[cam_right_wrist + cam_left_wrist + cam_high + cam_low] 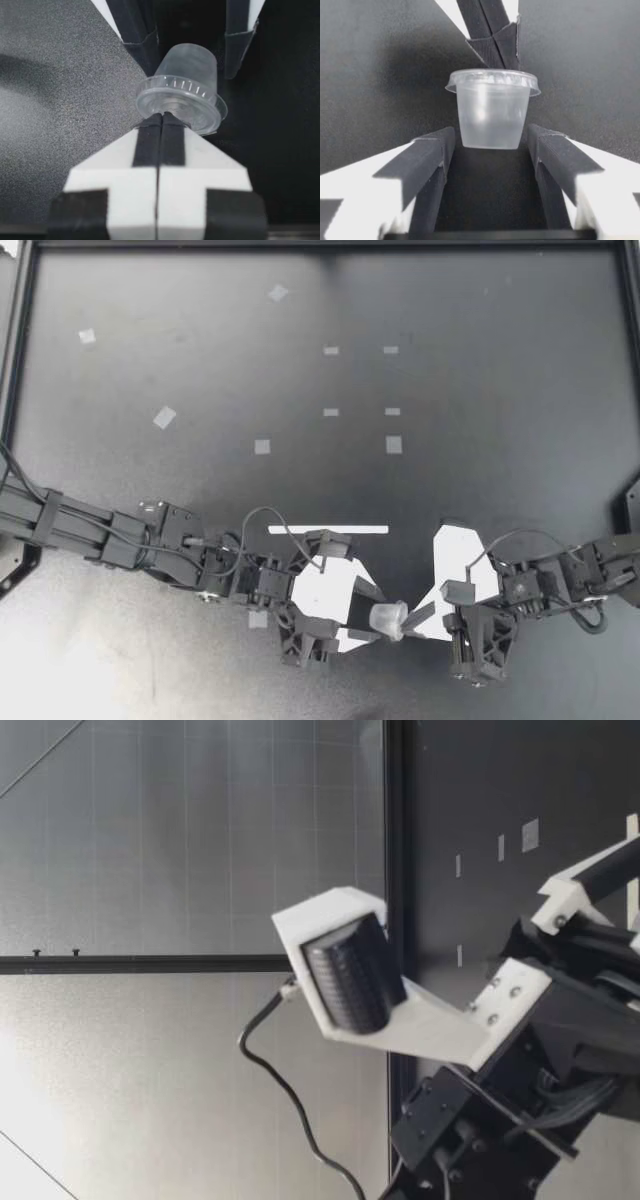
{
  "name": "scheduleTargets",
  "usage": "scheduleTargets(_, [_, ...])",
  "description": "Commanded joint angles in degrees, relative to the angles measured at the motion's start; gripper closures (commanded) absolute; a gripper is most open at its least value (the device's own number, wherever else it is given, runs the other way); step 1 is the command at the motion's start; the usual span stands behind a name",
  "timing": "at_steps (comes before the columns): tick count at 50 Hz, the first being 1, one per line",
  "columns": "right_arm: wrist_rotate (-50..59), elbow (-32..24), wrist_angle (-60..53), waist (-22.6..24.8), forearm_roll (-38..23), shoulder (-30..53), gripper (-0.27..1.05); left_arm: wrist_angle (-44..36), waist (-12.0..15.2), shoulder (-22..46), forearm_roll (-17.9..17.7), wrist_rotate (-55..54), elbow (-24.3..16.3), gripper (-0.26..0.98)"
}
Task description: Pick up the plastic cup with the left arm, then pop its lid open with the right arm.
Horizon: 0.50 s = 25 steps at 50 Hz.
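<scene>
Top view: my left gripper (pixel 378 617) and my right gripper (pixel 410 624) meet at the near edge of the black table (pixel 450 360), tip to tip, with a small clear cup (pixel 388 620) between them.
Cup: lidded, translucent, seen from the side here, with its base toward my left gripper and its lid toward my right gripper.
Left gripper: its fingers are spread apart, one on each side of the cup's base.
Right gripper: its fingers are pressed together at the cup's lid.
Left wrist view: the cup (pixel 492 112) sits just ahead of the left gripper (pixel 491 142), its base between the two fingertips. A narrow gap shows on each side, so the fingers do not clamp it. My right gripper's dark fingers (pixel 495 45) reach the lid's rim from the far side.
Right wrist view: the right gripper (pixel 161 117) pinches the rim of the cup's lid with both pads flat against each other. The cup (pixel 187 75) points away from it. The left gripper's fingers (pixel 142 45) stand beyond, one at each side of the cup, apart from its wall.
Low view: a ribbed black wrist camera (pixel 350 975) on a white mount fills the near space. I cannot tell whose it is, and the cup is hidden.
Around: white tape marks (pixel 394 444) lie scattered farther out on the table, well apart from both grippers.
</scene>
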Motion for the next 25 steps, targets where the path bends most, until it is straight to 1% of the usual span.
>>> scheduleTargets(1, [-0.1, -0.4, -0.5, 0.4, -0.1, -1.1, 0.85, 0.1, 0.3, -1.1, 0.0, 0.0, -1.2, 0.14])
scheduleTargets(9, [0.0, -0.4, -0.5, 0.4, -0.1, -1.1, 0.85, 0.4, 0.3, -1.0, 0.1, 0.1, -1.9, 0.14])
scheduleTargets(11, [0.0, -0.4, -0.5, 0.4, -0.1, -1.1, 0.85, 0.5, 0.3, -1.0, 0.1, 0.2, -2.1, 0.16])
scheduleTargets(15, [0.0, -0.4, -0.5, 0.4, -0.1, -1.1, 0.85, 0.7, 0.3, -1.0, 0.1, 0.5, -2.0, 0.25])
scheduleTargets(21, [0.1, -0.4, -0.4, 0.4, -0.1, -1.7, 0.85, 1.0, 0.3, -1.1, 0.0, 1.4, -2.1, 0.45])
scheduleTargets(25, [0.4, 0.2, -0.4, 0.4, -0.1, -3.5, 0.85, 1.0, 0.3, -1.3, 0.1, 1.5, -2.0, 0.58])
